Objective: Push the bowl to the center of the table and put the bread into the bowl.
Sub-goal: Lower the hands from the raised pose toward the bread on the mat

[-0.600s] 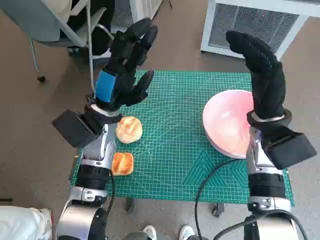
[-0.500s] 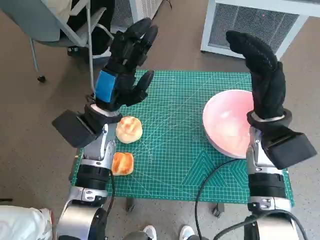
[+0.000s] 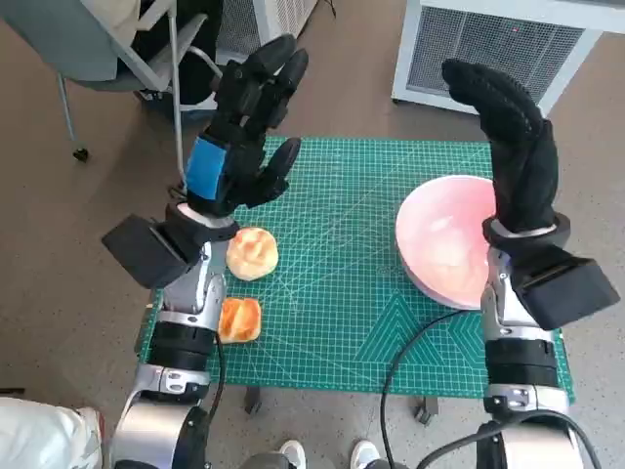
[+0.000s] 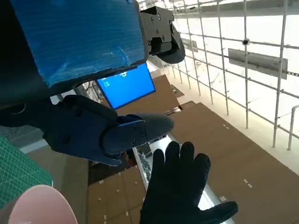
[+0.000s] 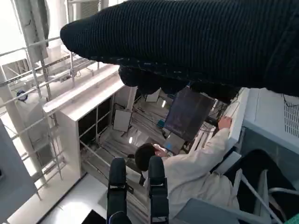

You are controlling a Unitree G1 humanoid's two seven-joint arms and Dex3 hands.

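green mat (image 3: 342, 293), pink bowl (image 3: 444, 239), two breads (image 3: 252, 253)

Robotics lab or test hall, industrial in look. Small table under green gridded cutting mat (image 3: 342, 293), brown carpet floor (image 3: 59, 254), white louvred metal cabinet (image 3: 508, 49) behind, grey chair on castors (image 3: 107, 59). Wrist views: high ceiling with white steel framing (image 4: 243, 51), blue-lit monitor screen (image 4: 127, 85), person in white top seated at desk (image 5: 196, 172) with dark monitor (image 5: 187, 112).
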